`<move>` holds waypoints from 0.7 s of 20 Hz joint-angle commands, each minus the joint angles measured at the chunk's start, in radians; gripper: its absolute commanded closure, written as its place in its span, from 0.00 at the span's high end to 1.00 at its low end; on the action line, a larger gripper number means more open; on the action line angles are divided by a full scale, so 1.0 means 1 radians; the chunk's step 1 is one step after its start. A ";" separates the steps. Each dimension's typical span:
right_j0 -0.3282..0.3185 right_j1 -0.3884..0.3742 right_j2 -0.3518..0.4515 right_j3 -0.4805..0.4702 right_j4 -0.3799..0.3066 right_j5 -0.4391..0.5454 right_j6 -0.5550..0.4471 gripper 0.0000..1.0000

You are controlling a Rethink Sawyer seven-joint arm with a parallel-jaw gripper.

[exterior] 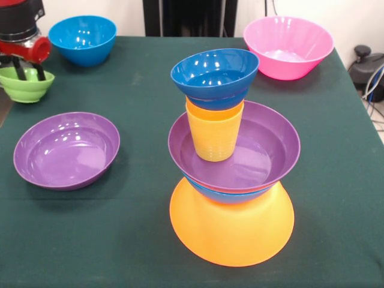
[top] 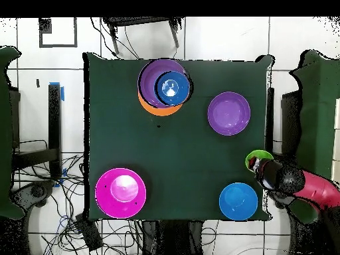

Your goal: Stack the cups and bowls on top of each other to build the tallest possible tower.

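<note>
Your gripper (exterior: 28, 72) sits at the table's edge, directly over the small green bowl (exterior: 25, 86). In the front view two dark fingers (exterior: 39, 71) reach down into that bowl's mouth with a gap between them, so they stand parted, and you cannot tell whether either one touches the rim or the inside wall. Nothing is clamped between them.

Just beyond the fingers, toward the pedestal side, a bright blue bowl (exterior: 83, 39) stands upright on the green table (exterior: 138, 240). On the fingers' other side, toward the camera in the front view, a shallow purple bowl (exterior: 66, 150) lies upright, near but apart from the green one.

The tower (exterior: 231, 162) stands well away from your fingers, across the cloth past the purple bowl. Its base is the yellow-orange bowl (exterior: 231, 231), upside down. On that sits a blue bowl of which only the rim edge shows, then a second purple bowl (exterior: 270, 150), upright. Inside it stands the yellow ribbed cup (exterior: 214, 138), with an orange rim showing at its top, and a dark blue bowl (exterior: 215, 73) rests upright on the cup, tilted slightly.

The large pink bowl (exterior: 288, 45) lies farthest from your fingers, alone at the opposite corner.
</note>
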 commanded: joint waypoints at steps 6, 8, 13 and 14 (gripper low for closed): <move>0.100 0.013 0.083 -0.003 -0.057 0.059 -0.189 1.00; 0.098 0.027 0.099 -0.015 -0.053 0.059 -0.202 1.00; 0.093 0.046 0.126 -0.009 -0.028 0.078 -0.201 1.00; 0.093 0.046 0.129 -0.004 -0.022 0.083 -0.197 1.00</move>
